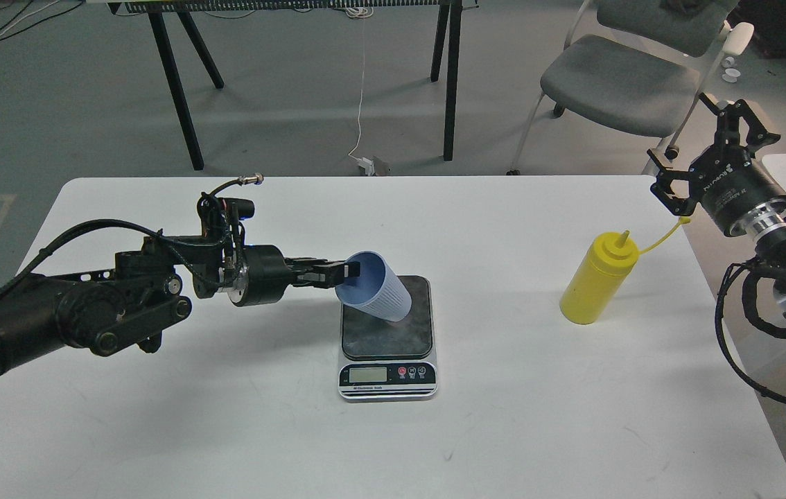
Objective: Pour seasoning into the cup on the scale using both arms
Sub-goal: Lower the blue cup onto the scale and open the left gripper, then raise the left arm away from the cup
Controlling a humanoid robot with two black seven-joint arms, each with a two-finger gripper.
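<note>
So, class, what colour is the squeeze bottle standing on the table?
Yellow: the squeeze bottle, nozzle and cap strap included, seen in the head view.

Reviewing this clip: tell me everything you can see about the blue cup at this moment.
The cup is light blue, tapered, handleless, apparently plastic, with fine vertical ribs outside and a smooth inside. It looks empty. It is tilted, mouth leaning toward the left arm, base over the dark platform of the scale; whether the base rests flat cannot be told. The left gripper pinches its rim, one finger inside the mouth. The seasoning stands apart to its right, untouched.
</note>
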